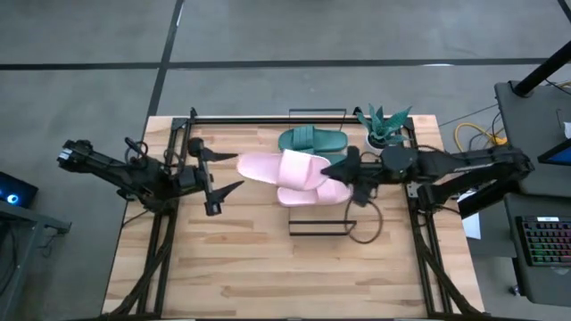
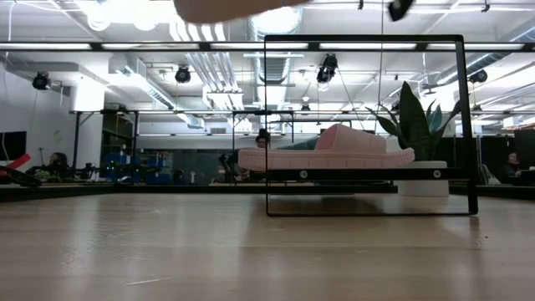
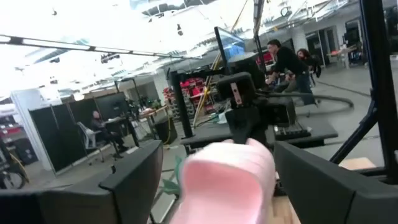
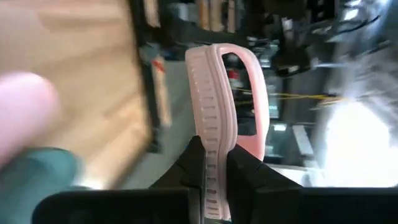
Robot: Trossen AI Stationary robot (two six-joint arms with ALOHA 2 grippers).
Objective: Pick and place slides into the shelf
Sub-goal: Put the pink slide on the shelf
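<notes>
High view shows my right claw point(image 1: 343, 181) pinching a pale pink slide point(image 1: 284, 168), held raised above the shelf point(image 1: 318, 234) at the middle of the wooden surface point(image 1: 250, 267). A second pink slide point(image 1: 312, 193) and two teal slides point(image 1: 312, 140) rest on the shelf. My left claw point(image 1: 219, 174) hovers beside them, spread wide.

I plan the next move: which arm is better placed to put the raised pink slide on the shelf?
Right. Its gripper already grips the slide above the shelf; the left gripper is open, holding nothing.
</notes>
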